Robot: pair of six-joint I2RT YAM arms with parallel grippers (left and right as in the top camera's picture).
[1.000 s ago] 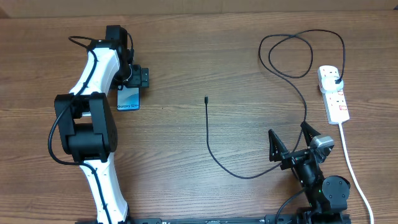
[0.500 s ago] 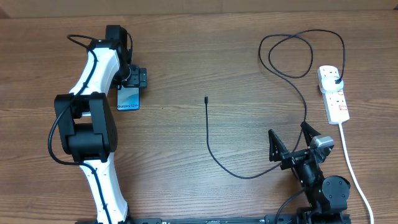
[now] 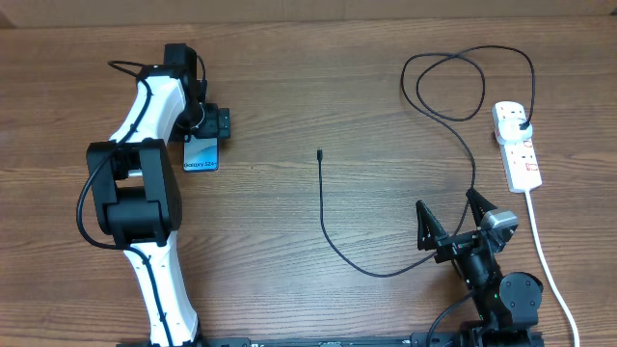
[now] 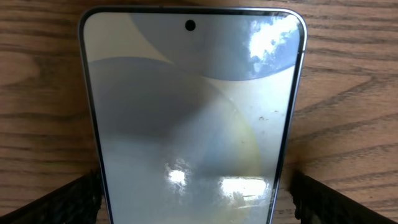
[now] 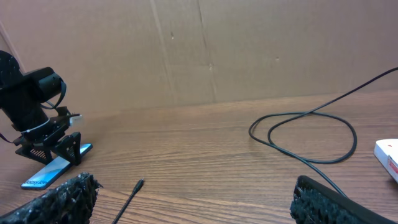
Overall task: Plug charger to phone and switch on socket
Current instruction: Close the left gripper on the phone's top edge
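Note:
The phone (image 3: 200, 154) lies flat at the left of the table, blue screen up, with the "Galaxy" text at its near end. My left gripper (image 3: 206, 127) is open and straddles its far end. In the left wrist view the phone (image 4: 193, 112) fills the frame between the fingers (image 4: 199, 196), with a gap on each side. The charger cable (image 3: 324, 217) lies loose, its tip (image 3: 319, 152) at mid-table and its plug (image 3: 522, 124) in the socket (image 3: 519, 149). My right gripper (image 3: 450, 220) is wide open and empty at the front right. The right wrist view shows the tip (image 5: 138, 185) and the phone (image 5: 53, 169).
The cable makes a loop (image 3: 451, 87) at the back right, which also shows in the right wrist view (image 5: 305, 134). The socket's thick white cord (image 3: 546, 251) runs toward the front edge, right of my right arm. A cardboard wall (image 5: 205, 50) stands behind the table.

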